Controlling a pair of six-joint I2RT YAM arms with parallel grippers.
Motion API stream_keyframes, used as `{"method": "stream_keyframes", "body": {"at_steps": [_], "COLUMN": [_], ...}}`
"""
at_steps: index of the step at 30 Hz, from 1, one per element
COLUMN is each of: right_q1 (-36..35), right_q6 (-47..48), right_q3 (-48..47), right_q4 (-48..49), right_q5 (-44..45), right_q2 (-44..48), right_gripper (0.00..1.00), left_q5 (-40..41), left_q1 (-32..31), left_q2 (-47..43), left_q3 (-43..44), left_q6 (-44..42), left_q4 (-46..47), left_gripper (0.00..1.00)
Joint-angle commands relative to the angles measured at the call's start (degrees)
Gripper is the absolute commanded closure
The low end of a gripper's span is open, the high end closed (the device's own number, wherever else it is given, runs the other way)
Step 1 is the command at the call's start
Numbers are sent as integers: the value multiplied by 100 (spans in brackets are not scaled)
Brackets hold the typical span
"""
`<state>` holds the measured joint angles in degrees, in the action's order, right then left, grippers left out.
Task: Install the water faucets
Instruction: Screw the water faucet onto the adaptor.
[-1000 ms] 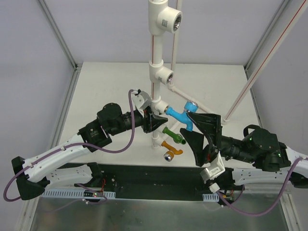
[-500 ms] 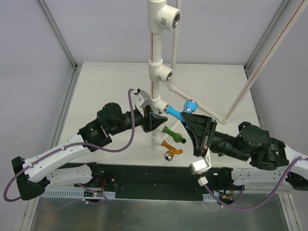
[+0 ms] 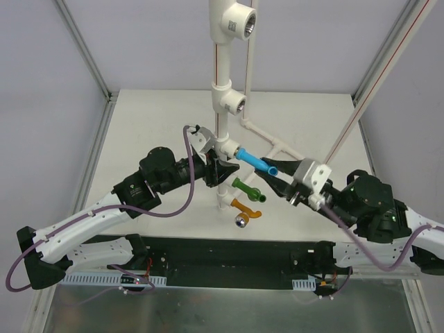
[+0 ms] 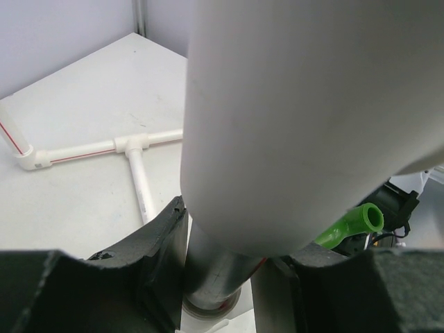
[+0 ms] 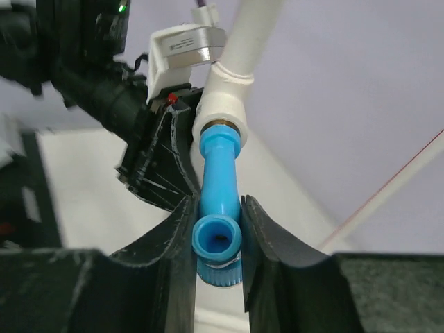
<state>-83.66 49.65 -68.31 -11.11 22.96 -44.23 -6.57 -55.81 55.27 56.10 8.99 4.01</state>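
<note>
The light blue faucet (image 3: 253, 161) sticks out of a white tee fitting (image 3: 227, 147) on the upright white pipe (image 3: 220, 66). My right gripper (image 3: 270, 169) is shut on its outer end. In the right wrist view the two fingers press the blue faucet (image 5: 219, 198) from both sides, gripper (image 5: 218, 232). My left gripper (image 3: 218, 172) is shut on the white pipe (image 4: 215, 267) below that fitting. The green faucet (image 3: 247, 189) and the orange faucet (image 3: 244, 210) project from the pipe lower down, and the green faucet (image 4: 350, 225) also shows in the left wrist view.
Two higher tee fittings (image 3: 237, 24) (image 3: 234, 104) have open threaded sockets. The stand's base pipes (image 3: 267, 142) (image 4: 132, 149) lie on the white table. A slanted frame rod (image 3: 361, 111) rises at the right. A black strip (image 3: 222, 253) runs along the near edge.
My right gripper went from wide open around the blue faucet to shut on it, and its wrist rolled, turning the faucet. The pipe's top shifted slightly left. The left arm stayed put.
</note>
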Motion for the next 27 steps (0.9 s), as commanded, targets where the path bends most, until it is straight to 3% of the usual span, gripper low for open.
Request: {"method": "stream_keyframes", "body": {"at_steps": [1, 5, 9, 10, 11, 13, 15, 18, 22, 27], "right_q1": [157, 157, 157, 157, 157, 157, 157, 157, 157, 157], "right_q6": [-5387, -8552, -11630, -11879, -11682, -11015, -10470, -9162, -6483, -3141], "right_q3": [1, 686, 899, 873, 794, 618, 757, 1258, 1347, 1146], "right_q4": [-542, 1045, 1665, 1770, 1832, 1736, 1621, 1578, 1138, 656], "right_q5": [18, -1065, -610, -522, -521, -381, 13, 707, 1613, 1581], "right_q2": [89, 362, 371, 406, 450, 581, 835, 1380, 1978, 2173], "right_gripper": [100, 100, 99, 86, 71, 29, 17, 11, 4, 2], "left_q5": [-327, -345, -406, -407, -415, -424, -424, -372, -380, -389], "left_q1": [-79, -79, -88, -79, -79, -88, -79, -88, -79, -79], "left_q2": [45, 160, 239, 239, 257, 265, 239, 195, 178, 204], "left_q3": [174, 261, 332, 332, 341, 367, 350, 297, 288, 305], "left_q6": [841, 814, 823, 832, 841, 858, 867, 867, 858, 876], "left_q4": [-665, -682, -682, -682, -682, -682, -682, -682, -682, -674], "left_gripper": [100, 100, 100, 100, 100, 100, 100, 100, 100, 100]}}
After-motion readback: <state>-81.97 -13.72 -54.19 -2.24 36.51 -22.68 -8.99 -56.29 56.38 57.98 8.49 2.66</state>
